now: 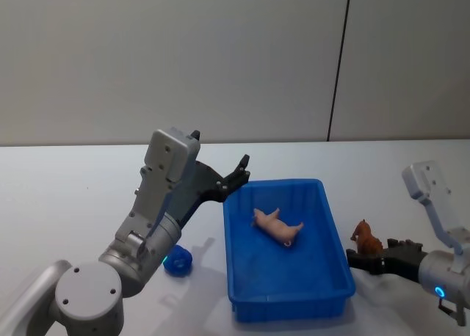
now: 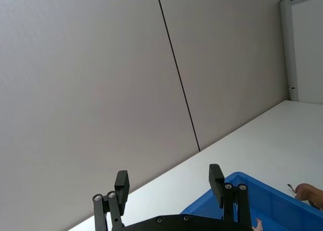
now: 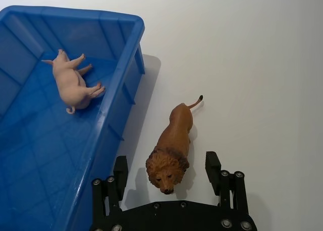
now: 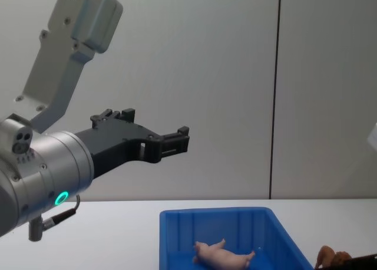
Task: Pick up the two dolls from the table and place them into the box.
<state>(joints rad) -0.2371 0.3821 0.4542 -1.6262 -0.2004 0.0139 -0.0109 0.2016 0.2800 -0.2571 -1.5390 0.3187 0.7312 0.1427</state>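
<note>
Brown doll (image 3: 175, 137) stands within the spread right gripper (image 3: 166, 164).

— What's behind it all?
— A plain grey wall (image 1: 169, 57), built of panels, with one dark seam (image 1: 339, 64) running straight up it.
— And below?
— A white table (image 1: 66, 182) meets its foot. In the left wrist view a white frame (image 2: 285, 49) stands at the wall's far end.

Left arm raised, forearm angled up and forward. I see the left gripper (image 1: 239, 172) high in the air, fingers apart. Right arm low and reaching in from my right. The right gripper (image 3: 166, 161) is tilted down, fingers spread wide.
</note>
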